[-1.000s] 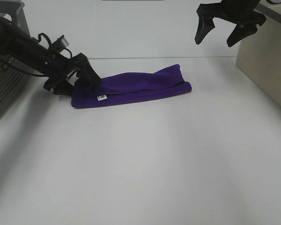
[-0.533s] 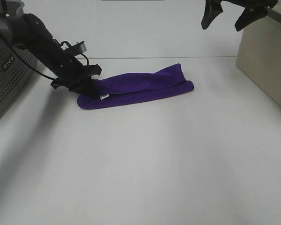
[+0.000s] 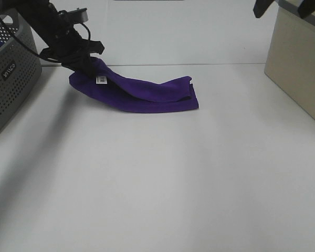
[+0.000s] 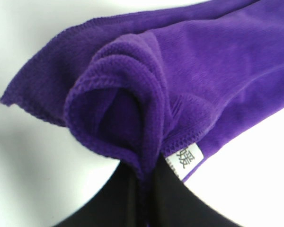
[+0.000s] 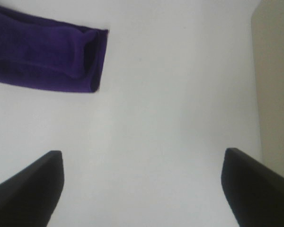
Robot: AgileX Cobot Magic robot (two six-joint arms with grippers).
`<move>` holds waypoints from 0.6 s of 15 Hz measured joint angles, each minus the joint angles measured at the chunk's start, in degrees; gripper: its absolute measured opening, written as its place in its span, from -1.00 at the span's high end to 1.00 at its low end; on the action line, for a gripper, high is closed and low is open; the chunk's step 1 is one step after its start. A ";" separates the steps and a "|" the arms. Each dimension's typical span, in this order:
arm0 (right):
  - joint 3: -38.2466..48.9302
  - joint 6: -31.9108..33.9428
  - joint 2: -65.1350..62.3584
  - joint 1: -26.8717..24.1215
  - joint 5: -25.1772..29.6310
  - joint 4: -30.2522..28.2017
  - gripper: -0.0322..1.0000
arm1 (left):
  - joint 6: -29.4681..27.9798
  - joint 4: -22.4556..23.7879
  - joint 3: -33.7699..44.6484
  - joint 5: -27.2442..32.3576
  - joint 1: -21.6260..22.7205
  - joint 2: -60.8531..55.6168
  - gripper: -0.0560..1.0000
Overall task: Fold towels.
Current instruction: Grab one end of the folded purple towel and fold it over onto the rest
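Note:
The deep purple towel (image 3: 142, 92), folded into a long strip, lies on the white table, with its left end lifted. Its small white tag (image 3: 101, 80) shows near that end. My left gripper (image 3: 84, 60) is shut on the towel's left end and holds it above the table. In the left wrist view the bunched towel (image 4: 146, 90) sits pinched between the dark fingers (image 4: 125, 198), with the tag free beside them. My right gripper (image 3: 283, 6) is open and empty, high at the far right edge. In the right wrist view its fingertips (image 5: 31, 182) stand wide apart above bare table.
A grey perforated basket (image 3: 10, 79) stands at the far left. A beige box (image 3: 299, 63) stands at the right edge and shows in the right wrist view (image 5: 277, 80). The white table (image 3: 163, 178) spreads in front of the towel.
My left gripper has risen and moved back left with the towel's end, dragging the whole towel leftwards. My right gripper has risen up and to the right, nearly out of the exterior view.

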 joint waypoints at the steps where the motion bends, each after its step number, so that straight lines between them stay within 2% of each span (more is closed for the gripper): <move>1: 9.91 1.72 -8.14 0.00 0.00 -0.29 -0.73 | 0.40 0.00 -0.63 0.11 -2.29 -0.29 0.87; 5: 22.52 2.46 -19.54 0.00 0.17 -0.23 -0.73 | 1.43 -0.06 -0.80 -0.46 -8.31 -0.23 0.87; 9: 29.74 2.52 -27.44 0.00 0.29 0.63 -0.72 | 1.55 -0.17 -0.80 -3.84 -13.24 -0.23 0.87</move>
